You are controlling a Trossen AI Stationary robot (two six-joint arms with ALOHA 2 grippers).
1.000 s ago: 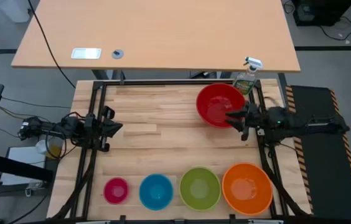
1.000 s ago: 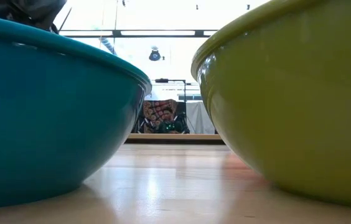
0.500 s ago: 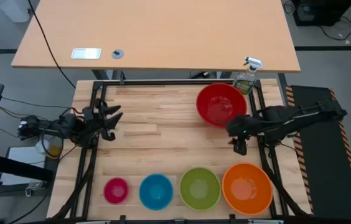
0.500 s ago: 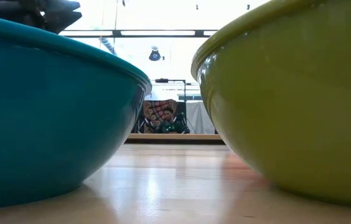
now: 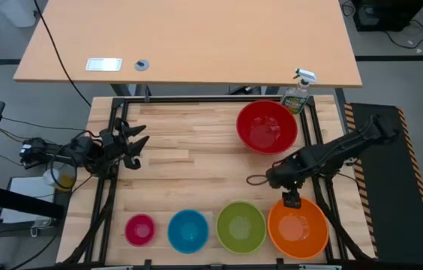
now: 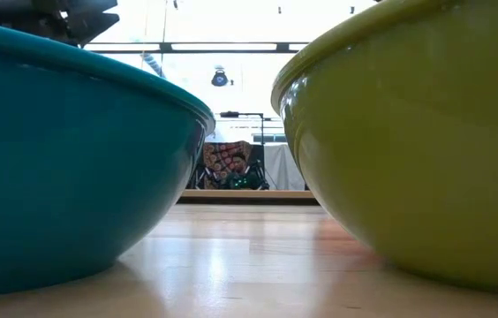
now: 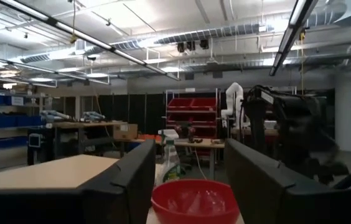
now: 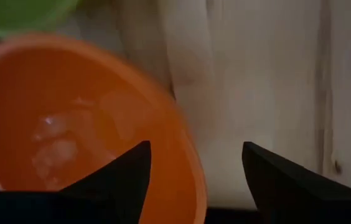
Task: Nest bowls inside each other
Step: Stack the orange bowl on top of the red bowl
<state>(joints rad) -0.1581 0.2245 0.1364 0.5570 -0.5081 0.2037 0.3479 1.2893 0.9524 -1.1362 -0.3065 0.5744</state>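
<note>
Four bowls stand in a row along the near edge: pink (image 5: 139, 229), blue (image 5: 188, 230), lime green (image 5: 241, 226) and orange (image 5: 298, 226). The red bowl (image 5: 266, 126) stands alone at the far right. My right gripper (image 5: 292, 199) points down over the orange bowl's far rim (image 8: 185, 155). It is open, one finger on either side of that rim, and touches nothing that I can see. My left gripper (image 5: 133, 139) hovers open at the table's left side, facing the red bowl (image 7: 194, 199) across the table. The low view shows the blue bowl (image 6: 55, 159) and the green bowl (image 6: 426, 141) resting on their bases.
A clear spray bottle (image 5: 298, 93) stands at the far right corner, just behind the red bowl. A black frame (image 5: 196, 99) runs along the table's edges. Bare wood lies in the middle of the table between the red bowl and the near row.
My right gripper has swung from beside the red bowl toward the near edge and tipped from level to pointing down, ending over the orange bowl's far rim. My left gripper has opened and turned a little, staying at the table's left side. No bowl has moved.
</note>
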